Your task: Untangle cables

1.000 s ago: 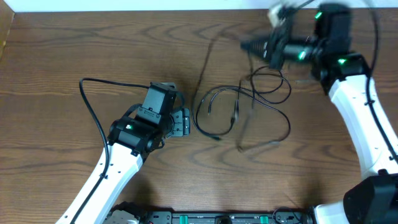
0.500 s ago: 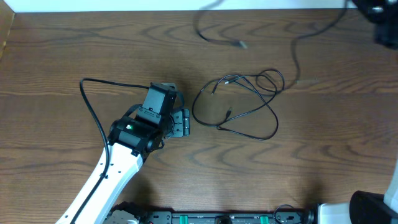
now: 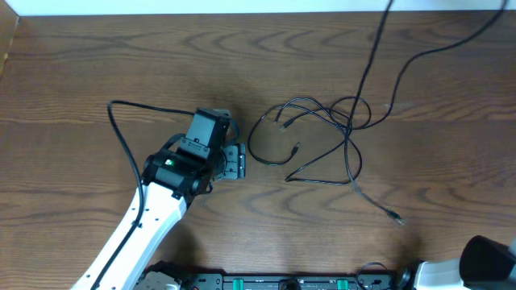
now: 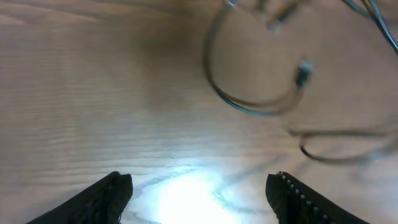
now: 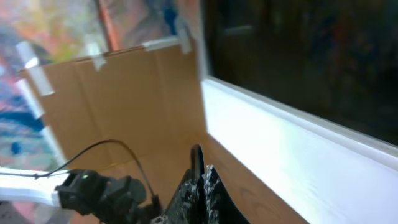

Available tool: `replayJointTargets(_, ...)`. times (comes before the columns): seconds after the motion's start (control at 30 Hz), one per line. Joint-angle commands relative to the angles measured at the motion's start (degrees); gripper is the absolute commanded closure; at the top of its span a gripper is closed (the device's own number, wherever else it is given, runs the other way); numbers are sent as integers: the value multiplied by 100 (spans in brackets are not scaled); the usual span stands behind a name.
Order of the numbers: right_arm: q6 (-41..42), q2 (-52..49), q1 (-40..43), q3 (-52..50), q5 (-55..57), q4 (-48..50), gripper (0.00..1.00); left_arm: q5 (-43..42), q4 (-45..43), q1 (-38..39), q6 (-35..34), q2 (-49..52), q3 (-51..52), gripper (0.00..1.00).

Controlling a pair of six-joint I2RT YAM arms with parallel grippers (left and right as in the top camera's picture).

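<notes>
- Wood-grain table [image 3: 81, 64] fills the overhead view; its far edge meets a white strip [image 3: 201, 6] along the top, and a cardboard panel [image 5: 124, 106] stands at the left end.
- Cables [image 3: 314, 133]: thin black cords lying in a loose knot of overlapping loops at mid-table, just right of my left claw and not touching it.
- Two strands [image 3: 372, 56] lift off the knot and run up and away past the far edge, out of the overhead view.
- One free end with a small plug tip [image 3: 393, 216] trails toward the near right part of the table, apart from the knot.
- My left claw [image 3: 235, 161] sits low over the table with its fingers spread wide and nothing between them. In the left wrist view the two fingertips [image 4: 115, 194] stand at the lower corners, with bare wood between them and the nearest cable loop [image 4: 249, 102] ahead.
- My left arm's thicker black wiring [image 3: 121, 137] arcs over the table's left half.
- My right claw [image 5: 202, 190] is raised well above the table and outside the overhead view. Its fingers are pressed together on a thin dark strand of the cables, beside a white ledge [image 5: 280, 130].
- Open wood lies on all sides of the knot, widest toward the far left.
</notes>
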State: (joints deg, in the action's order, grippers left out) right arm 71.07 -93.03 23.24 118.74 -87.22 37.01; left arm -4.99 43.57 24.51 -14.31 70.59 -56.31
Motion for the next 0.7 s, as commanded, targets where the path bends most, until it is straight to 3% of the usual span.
replayJointTargets(0.0,-114,42,448,31,66,-195,99,-2013,-33,39,1602,256,70,25)
replayJointTargets(0.1,-133,42,538,31,63,-363,99,-2817,-149,170,2319,525,70,21)
replayJointTargets(0.37,-133,42,479,28,13,-363,99,-2824,-1010,673,2350,1379,70,4)
replayJointTargets(0.67,-129,42,476,28,-212,-376,99,-2529,-2378,920,2323,2135,70,3)
